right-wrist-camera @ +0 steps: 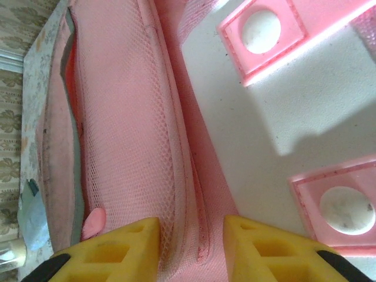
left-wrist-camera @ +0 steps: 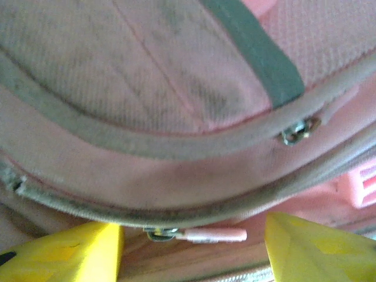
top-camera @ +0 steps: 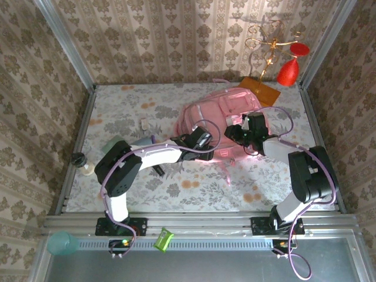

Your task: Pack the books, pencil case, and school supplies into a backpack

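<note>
Pink backpack on table | contents hidden | left tool straddles zip pull

Top view even, sharp. Left wrist view a little washed out, backpack in focus. Right wrist view bright: glare at 1 o'clock, shadow at 3.

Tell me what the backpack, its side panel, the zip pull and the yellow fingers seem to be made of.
Backpack: woven pink fabric, matte, likely polyester; a fine weave and grey smudges show. Side panel: open pink mesh, the small holes are plain. Zip pull: smooth pink, perhaps rubber or plastic. Fingers: yellow, matte, probably hard plastic, with moulded hollows.
</note>
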### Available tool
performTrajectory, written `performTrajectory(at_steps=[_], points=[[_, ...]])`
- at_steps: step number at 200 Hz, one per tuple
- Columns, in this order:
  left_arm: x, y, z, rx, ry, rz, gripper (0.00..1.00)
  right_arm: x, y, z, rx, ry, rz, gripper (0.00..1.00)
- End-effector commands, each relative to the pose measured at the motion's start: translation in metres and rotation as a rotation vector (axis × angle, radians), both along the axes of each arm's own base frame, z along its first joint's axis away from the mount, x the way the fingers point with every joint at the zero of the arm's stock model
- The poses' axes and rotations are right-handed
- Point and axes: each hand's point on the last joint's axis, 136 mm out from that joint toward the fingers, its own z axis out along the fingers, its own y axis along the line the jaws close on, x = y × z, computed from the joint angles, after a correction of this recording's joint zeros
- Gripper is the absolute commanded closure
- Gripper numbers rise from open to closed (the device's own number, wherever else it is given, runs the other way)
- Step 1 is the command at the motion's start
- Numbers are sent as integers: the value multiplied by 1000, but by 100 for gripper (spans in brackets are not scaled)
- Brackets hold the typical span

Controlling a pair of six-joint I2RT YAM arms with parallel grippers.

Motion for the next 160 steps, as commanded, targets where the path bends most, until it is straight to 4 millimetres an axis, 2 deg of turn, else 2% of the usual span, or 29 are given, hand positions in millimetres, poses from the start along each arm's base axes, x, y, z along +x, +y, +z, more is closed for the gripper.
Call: performTrajectory(at_steps=[1,19,40,83,120,160], points=[[3,1,-10,13,20,65,33,-36,-4,-41,-23,168,-21,66],[4,-3,-13,36,22,68,32,-42,-2,-40,-25,168,-16,66],[4,4,-23,120,-1,89,33,-46,-1,-40,-26,168,-13,66],[3,23,-36,230,-22,111,50,-50,-7,-44,-64,174,-14,67],[-6,15,-39,228,7,72,65,-47,-7,-45,-64,174,-15,67],[-2,15,-33,234,-11,65,76,-47,-6,-46,-63,178,-5,67]])
